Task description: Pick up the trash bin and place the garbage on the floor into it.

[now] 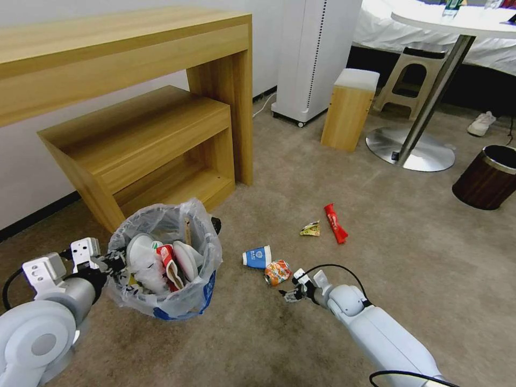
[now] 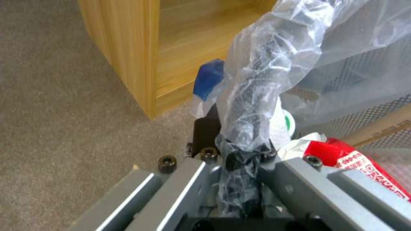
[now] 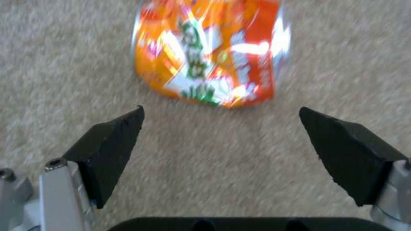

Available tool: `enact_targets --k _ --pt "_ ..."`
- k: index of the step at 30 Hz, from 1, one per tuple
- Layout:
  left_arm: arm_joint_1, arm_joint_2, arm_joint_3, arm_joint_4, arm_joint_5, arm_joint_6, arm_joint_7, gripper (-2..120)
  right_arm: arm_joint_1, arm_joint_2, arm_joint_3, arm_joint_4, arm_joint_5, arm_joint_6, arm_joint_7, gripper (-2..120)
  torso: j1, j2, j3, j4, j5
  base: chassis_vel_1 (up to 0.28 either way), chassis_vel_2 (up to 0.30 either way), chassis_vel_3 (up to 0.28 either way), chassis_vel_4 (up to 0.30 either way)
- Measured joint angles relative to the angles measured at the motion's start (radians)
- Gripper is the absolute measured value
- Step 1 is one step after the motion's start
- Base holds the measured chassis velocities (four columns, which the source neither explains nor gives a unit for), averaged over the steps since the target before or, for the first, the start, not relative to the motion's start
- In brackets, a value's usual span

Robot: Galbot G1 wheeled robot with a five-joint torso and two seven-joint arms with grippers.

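Left tool [image 2: 240, 166] clamped on bin [image 1: 164, 258] rim through slippery bag, may slip; right tool [image 3: 220, 147] agape, can [image 3: 210, 51] at 12 o'clock, crushed, may skid on floor [image 1: 408, 242].

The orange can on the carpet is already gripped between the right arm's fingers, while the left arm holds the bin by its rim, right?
Not quite. The orange can lies free on the carpet; the right wrist view shows the right gripper open just short of it. The left gripper does hold the trash bin by its rim.
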Motion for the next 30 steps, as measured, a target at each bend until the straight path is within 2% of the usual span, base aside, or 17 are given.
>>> enact_targets --k 15,30 --pt "0.004 -0.001 -0.001 -0.004 0.002 0.000 0.000 1 0.040 0.019 0.010 -0.036 -0.023 0.027 -0.001 86 0.000 0.000 0.000 0.0000 0.0000 0.000 0.000 0.000 0.000" --pt "-0.001 0.007 -0.001 0.005 0.000 0.000 0.001 1 0.089 0.093 0.012 -0.145 -0.077 0.082 -0.037 82 0.000 0.000 0.000 0.0002 -0.0001 0.000 0.000 0.000 0.000"
